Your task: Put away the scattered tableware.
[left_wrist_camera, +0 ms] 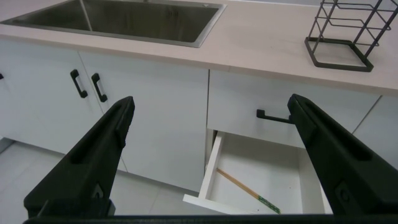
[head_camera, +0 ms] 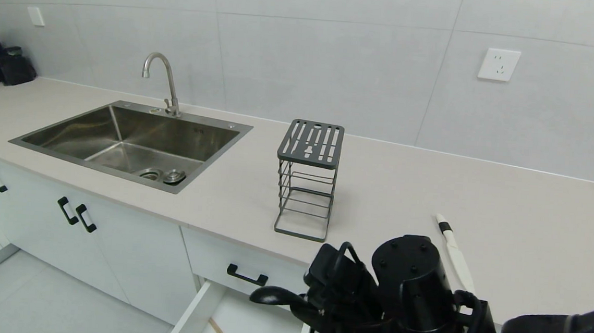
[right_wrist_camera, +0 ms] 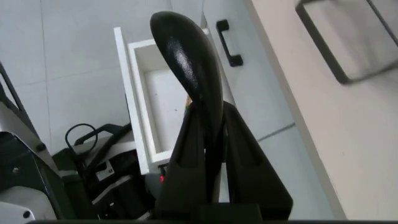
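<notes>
**Spoon [right_wrist_camera: 186, 56] pinched at open drawer [left_wrist_camera: 210, 167], knife [head_camera: 455, 253] out on table [head_camera: 405, 195]**

Far left of the table: dark appliances [head_camera: 1, 65] against the wall. Next along, steel sink [head_camera: 121, 141] sunk into the table, curved faucet [head_camera: 163, 81] at its back rim, strainer plug [head_camera: 173, 176] lying in the basin. Below the sink, white cabinet doors with black handles [head_camera: 76, 215].

Mid-table: dark wire rack [head_camera: 306, 180], upright, slotted plate on top, well apart from the sink.

Under that stretch of table: upper drawer [head_camera: 207, 257] shut, black handle on its front. Beneath it the open drawer, pulled out, with a wooden chopstick [left_wrist_camera: 247, 190], green at one end, lying slantwise on its floor.

Low in front of the cabinets, left gripper [left_wrist_camera: 211, 102] facing the open drawer, fingers [left_wrist_camera: 99, 155] spread wide.

Below the table edge, at the right side of the open drawer, right gripper [right_wrist_camera: 208, 134] pinching the black spoon by its handle. Bowl end sticking out past the fingertips, rounded back up, in the air by the drawer opening, touching neither drawer nor table.

Right of the rack and well apart from it: white knife with a black band on the handle, flat on the table near the front edge, blade end toward that edge and partly hidden behind the arm.

Far right, on the tiled wall: white outlet [head_camera: 499, 64].
</notes>
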Robot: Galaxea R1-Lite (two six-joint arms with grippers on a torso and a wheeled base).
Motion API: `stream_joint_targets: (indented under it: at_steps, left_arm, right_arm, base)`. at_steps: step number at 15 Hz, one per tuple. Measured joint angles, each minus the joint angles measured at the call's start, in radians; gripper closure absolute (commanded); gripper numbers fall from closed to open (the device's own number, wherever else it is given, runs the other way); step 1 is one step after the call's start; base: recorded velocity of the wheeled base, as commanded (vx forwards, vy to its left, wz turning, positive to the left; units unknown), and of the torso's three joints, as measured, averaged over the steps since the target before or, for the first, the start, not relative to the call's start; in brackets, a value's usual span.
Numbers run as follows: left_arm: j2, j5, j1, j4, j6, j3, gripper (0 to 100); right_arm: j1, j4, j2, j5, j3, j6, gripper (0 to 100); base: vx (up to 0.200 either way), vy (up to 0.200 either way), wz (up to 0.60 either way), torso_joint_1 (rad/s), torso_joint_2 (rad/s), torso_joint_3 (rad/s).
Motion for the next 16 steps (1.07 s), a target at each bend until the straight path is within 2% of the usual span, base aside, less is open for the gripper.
stream_joint_targets:
  at_steps: [1,3,6,12,16]
  left_arm:
    - [0.000,0.000,0.000,0.000,0.000,0.000,0]
    - [0.000,0.000,0.000,0.000,0.000,0.000,0]
    - [0.000,0.000,0.000,0.000,0.000,0.000,0]
    - [0.000,0.000,0.000,0.000,0.000,0.000,0]
    - [0.000,0.000,0.000,0.000,0.000,0.000,0]
  right_arm:
    - [0.009,-0.010,0.024,-0.003,-0.015,-0.060,100]
    - [0.018,-0.067,0.058,-0.006,-0.027,-0.099,100]
    - [0.037,-0.080,0.095,-0.003,-0.037,-0.104,100]
    - [0.087,-0.070,0.140,0.008,-0.111,-0.093,100]
    - [0.094,-0.016,0.179,0.006,-0.200,-0.010,100]
  base:
    - [0.000,0.000,0.00,0.000,0.00,0.000]
    - [0.000,0.000,0.00,0.000,0.00,0.000]
    - [0.000,0.000,0.60,0.002,0.00,0.004]
    - [0.000,0.000,0.00,0.000,0.00,0.000]
    - [0.000,0.000,0.00,-0.080,0.16,0.077]
